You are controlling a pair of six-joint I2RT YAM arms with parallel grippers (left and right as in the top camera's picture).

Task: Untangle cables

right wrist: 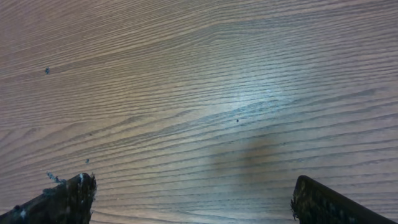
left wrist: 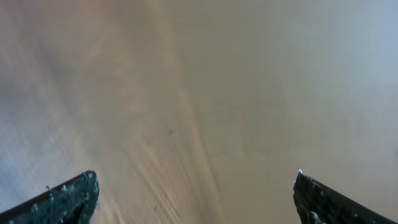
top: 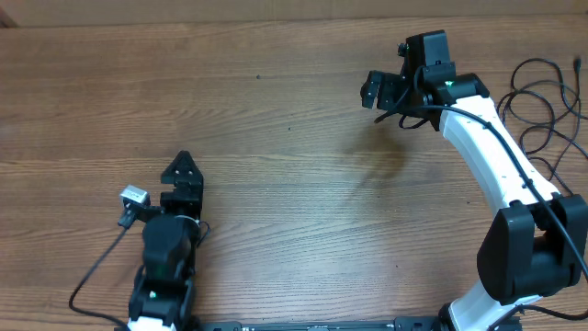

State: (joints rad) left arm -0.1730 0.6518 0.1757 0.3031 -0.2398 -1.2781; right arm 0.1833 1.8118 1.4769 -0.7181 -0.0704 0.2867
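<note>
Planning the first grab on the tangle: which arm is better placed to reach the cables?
Probably the right. The cables lie bunched at the right edge of the table, beside the right arm; the right gripper is open over bare wood. The left gripper, also open, sits far across.

readable text: none in any of the three views.
table (top: 276, 92): wood grain only, with no lettering to be read in the overhead or wrist views.
right arm (top: 487, 165): white shell, no brand or number legible.
green light (top: 448, 86): a small glowing dot near the right arm's wrist, the only sign-like mark, and no symbol can be made out in it.
left arm (top: 165, 248): black housing, no marking legible.
silver-grey module (top: 134, 195): sits beside the left arm, too small to tell whether it bears print.
</note>
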